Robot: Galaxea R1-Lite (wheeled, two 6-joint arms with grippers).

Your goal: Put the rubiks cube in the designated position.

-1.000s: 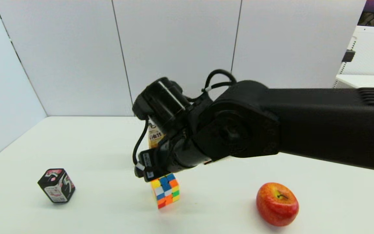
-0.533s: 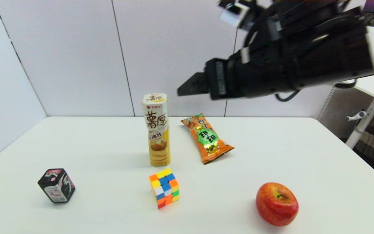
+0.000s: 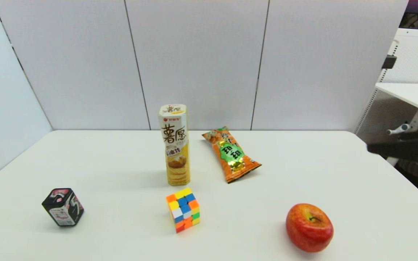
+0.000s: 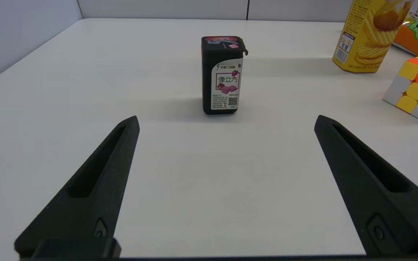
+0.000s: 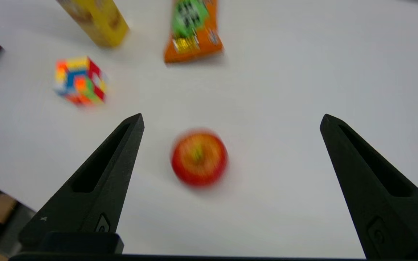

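The rubiks cube (image 3: 183,209) stands free on the white table, in front of the chips can, with one corner turned toward me. It also shows at the edge of the left wrist view, rubiks cube (image 4: 417,87), and far below in the right wrist view, rubiks cube (image 5: 80,79). My right gripper (image 5: 232,116) is open and empty, high above the table to the right of the apple (image 5: 199,157). A dark part of the right arm (image 3: 405,148) shows at the table's right edge. My left gripper (image 4: 227,119) is open low over the table, facing the black box (image 4: 223,74). No mark shows the designated position.
A tall yellow chips can (image 3: 175,144) stands behind the cube, and an orange snack bag (image 3: 230,154) lies to its right. The black box (image 3: 63,207) is at front left and the apple (image 3: 309,227) at front right. White wall panels close the back.
The right arm lifted off from right above the cube, swung up and to the right, and has left the middle of the head view. The cube stayed where it was.
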